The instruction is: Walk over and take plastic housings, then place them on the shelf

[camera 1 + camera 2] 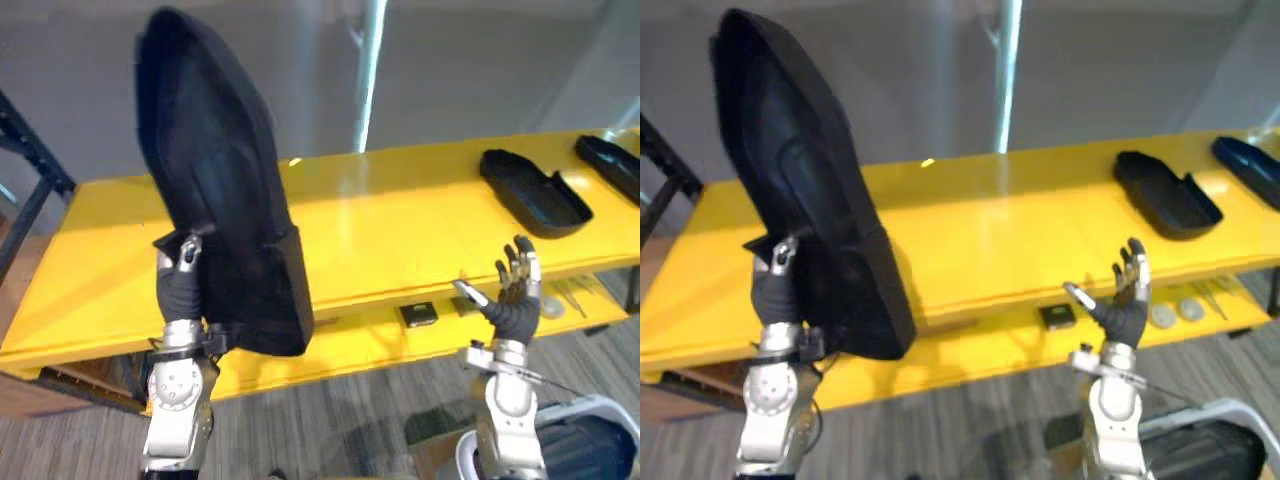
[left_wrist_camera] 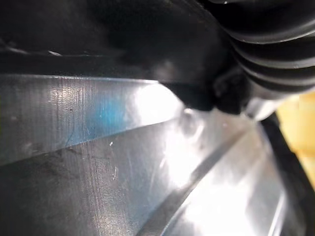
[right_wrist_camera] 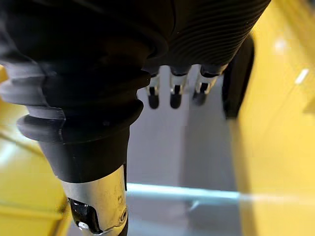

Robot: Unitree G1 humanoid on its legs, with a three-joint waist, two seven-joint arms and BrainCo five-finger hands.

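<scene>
L arm comes up in front of the yellow shelf (image 1: 400, 230) at its left part, forearm vertical. left hand (image 1: 180, 272) raised, wrist straight. Thumb clamped on the near face of the held housing (image 1: 225, 190), rest of fingers behind it, so a pinch grip on the left side edge. That housing is big, black and stands on end, leaning a bit, top well above the shelf top, bottom hanging over the shelf's front edge. Nothing else supports it.

R arm comes up in front of the shelf's right part, forearm vertical too. right hand (image 1: 515, 300) is palm facing away before the front edge, fingers straight and spread, thumb out to the side, holding nothing. Wrist cam agrees: fingers extended.

Counts:
- black plastic housings: 3, plus at least one more in the grey bin at the lower right. One in L hand. second housing (image 1: 535, 190) lies flat on the shelf top near the right end. third housing (image 1: 610, 165) lies at the far right end, partly cut by frame edge, apart from the second.
- lower tier (image 1: 350, 345) of the shelf: 2 small dark blocks (image 1: 418, 314), 2 round discs (image 1: 1163, 316) side by side, right of the blocks.
</scene>
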